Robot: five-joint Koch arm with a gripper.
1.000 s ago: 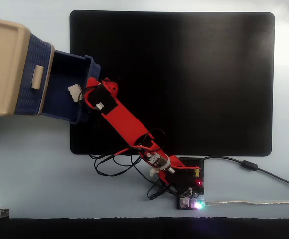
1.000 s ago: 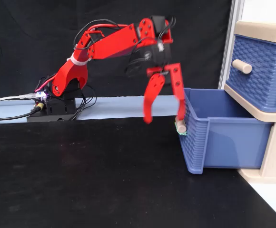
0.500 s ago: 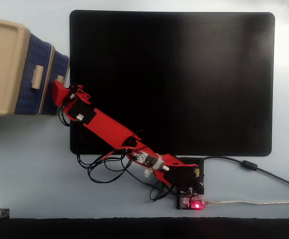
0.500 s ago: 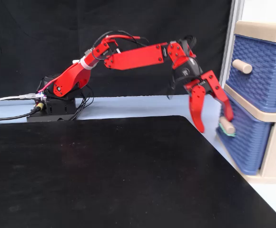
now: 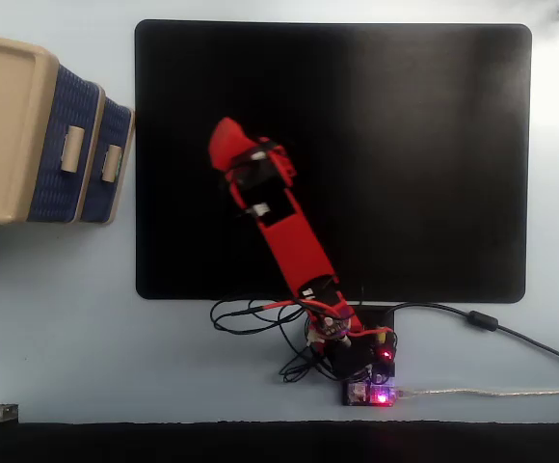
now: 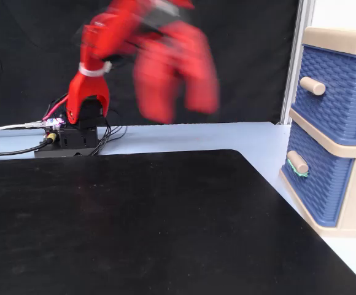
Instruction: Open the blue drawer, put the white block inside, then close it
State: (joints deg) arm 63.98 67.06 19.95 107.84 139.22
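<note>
My red gripper (image 6: pixel 181 107) hangs blurred above the far side of the black mat (image 6: pixel 135 221). Its two jaws stand apart and nothing shows between them. Seen from above, the gripper (image 5: pixel 226 137) is over the mat's left half, well to the right of the beige cabinet (image 5: pixel 5 125). The blue drawer (image 6: pixel 316 181) is the lower of two, has a small beige handle (image 6: pixel 297 163), and looks shut. It also shows in the view from above as the blue drawer (image 5: pixel 106 169). The white block is out of view.
The upper blue drawer (image 6: pixel 337 92) sits shut above the lower one. The arm's base (image 5: pixel 361 362), with its cables and lit board, stands at the mat's near edge. A grey cable (image 5: pixel 492 323) runs off to the right over the pale table.
</note>
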